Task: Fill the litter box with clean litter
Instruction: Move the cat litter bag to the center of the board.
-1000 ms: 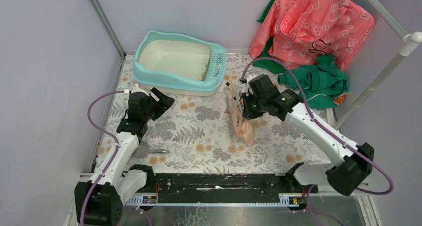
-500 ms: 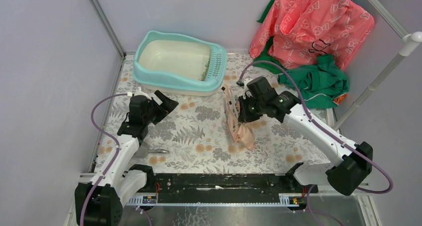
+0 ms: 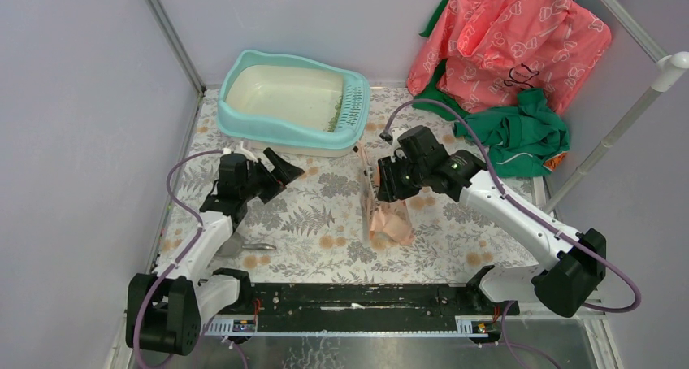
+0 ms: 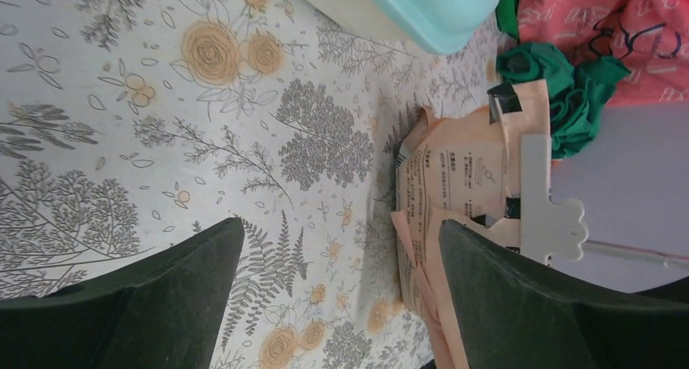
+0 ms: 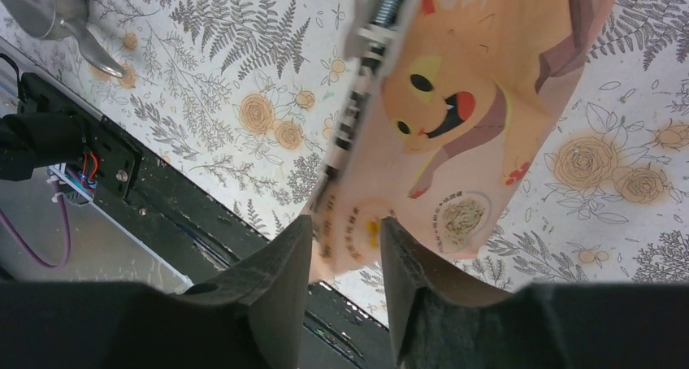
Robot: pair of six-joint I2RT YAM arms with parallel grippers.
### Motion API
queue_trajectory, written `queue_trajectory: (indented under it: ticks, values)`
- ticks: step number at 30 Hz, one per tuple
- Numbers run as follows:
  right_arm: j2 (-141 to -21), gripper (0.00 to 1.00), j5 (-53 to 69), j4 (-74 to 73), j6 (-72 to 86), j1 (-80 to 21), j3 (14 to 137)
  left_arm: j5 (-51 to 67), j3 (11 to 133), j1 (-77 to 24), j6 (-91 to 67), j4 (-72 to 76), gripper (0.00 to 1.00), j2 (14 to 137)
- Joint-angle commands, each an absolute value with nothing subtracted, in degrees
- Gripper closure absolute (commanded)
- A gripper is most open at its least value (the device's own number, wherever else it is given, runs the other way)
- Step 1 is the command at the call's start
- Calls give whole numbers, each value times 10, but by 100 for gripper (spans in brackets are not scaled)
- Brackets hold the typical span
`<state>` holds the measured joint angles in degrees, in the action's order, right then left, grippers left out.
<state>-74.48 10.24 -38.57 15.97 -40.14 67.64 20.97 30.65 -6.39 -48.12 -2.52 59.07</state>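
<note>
The light-teal litter box (image 3: pixel 244 121) stands at the back left, and a thin strip of green clean litter (image 3: pixel 335 117) lies in its cream basin by the grille. My right gripper (image 3: pixel 383 180) is opening at a peach-pink printed paper bag (image 3: pixel 388 219), which is tilted at mid-table. In the right wrist view the bag (image 5: pixel 471 101) sits beyond my parted fingers (image 5: pixel 345 223), with a white clip (image 5: pixel 366 60) along its edge. My left gripper (image 3: pixel 284 167) is open and empty, left of the bag. In the left wrist view, the bag (image 4: pixel 455 174) lies beyond the open gripper (image 4: pixel 340 227).
A grey metal scoop (image 3: pixel 244 243) lies near the left arm's base. A pink-red printed cloth (image 3: pixel 512 36) and a green cloth (image 3: pixel 520 133) are piled at the back right. A white pole (image 3: pixel 626 125) stands at the right. A black rail (image 3: pixel 349 300) runs along the near edge.
My right gripper has moved left and nearer with the bag, which now tilts more. My left gripper has moved right, toward the bag, still open.
</note>
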Motion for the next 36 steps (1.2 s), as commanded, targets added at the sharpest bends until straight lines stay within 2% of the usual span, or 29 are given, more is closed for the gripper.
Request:
queue_trajectory:
  ticks: [1, 4, 5, 7, 9, 10, 15, 19, 25, 29, 34, 36]
  values:
    - [-739, 55, 96, -383, 147, -405, 708, 256, 302, -73, -490, 34, 1, 609]
    - [-747, 47, 81, -398, 137, -406, 724, 253, 302, -77, -488, 33, 1, 612]
    - [-749, 42, 75, -401, 136, -405, 728, 251, 302, -77, -489, 31, 1, 613]
    - [-747, 27, 60, -403, 137, -406, 734, 249, 303, -78, -486, 28, 1, 613]
    - [-742, 2, 49, -401, 141, -405, 737, 247, 304, -78, -481, 23, 1, 613]
    - [-738, 0, 41, -400, 146, -405, 737, 245, 304, -78, -479, 22, 1, 613]
    - [-724, 0, 4, -386, 188, -405, 730, 239, 309, -78, -468, 8, 1, 613]
    - [-735, 0, 5, -411, 210, -403, 748, 235, 308, -78, -465, 4, 1, 602]
    - [-726, 0, 38, -372, 232, -403, 730, 215, 299, -79, -477, 8, 1, 591]
    - [-739, 0, 13, -354, 248, -404, 726, 203, 284, -79, -486, 38, 1, 573]
    - [-752, 0, -58, -352, 239, -404, 747, 277, 289, -75, -520, 83, 1, 642]
    - [-766, 0, -67, -357, 231, -404, 769, 328, 260, -74, -560, 170, 1, 673]
